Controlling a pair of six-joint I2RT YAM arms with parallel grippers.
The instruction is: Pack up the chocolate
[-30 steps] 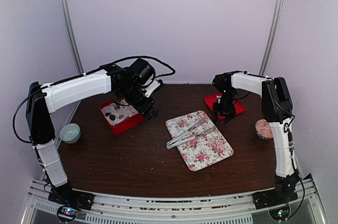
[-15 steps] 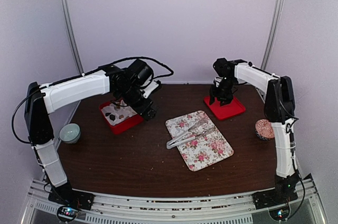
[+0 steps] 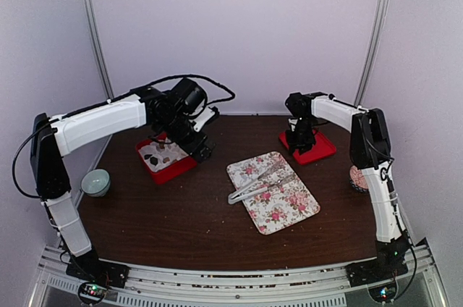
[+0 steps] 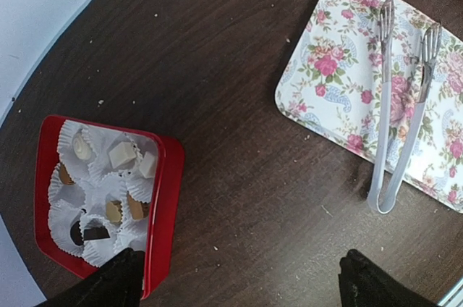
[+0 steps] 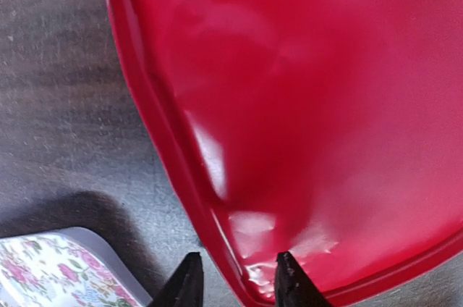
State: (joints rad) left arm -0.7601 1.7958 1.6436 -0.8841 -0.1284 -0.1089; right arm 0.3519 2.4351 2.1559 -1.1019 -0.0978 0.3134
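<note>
Chocolate (image 4: 113,210) sits in cups (image 4: 69,213) in the box (image 4: 168,198); left gripper (image 4: 239,285) wide open, empty above it. Right gripper (image 5: 235,282) narrowly open astride the lid (image 5: 325,104) rim, not clamped. Likely remaining: grip lid, close box.

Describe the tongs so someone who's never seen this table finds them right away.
Find the rose-printed tray in the middle of the dark table. The tongs lie on it: two long grey arms joined at one end, the only thing on that tray.
</note>
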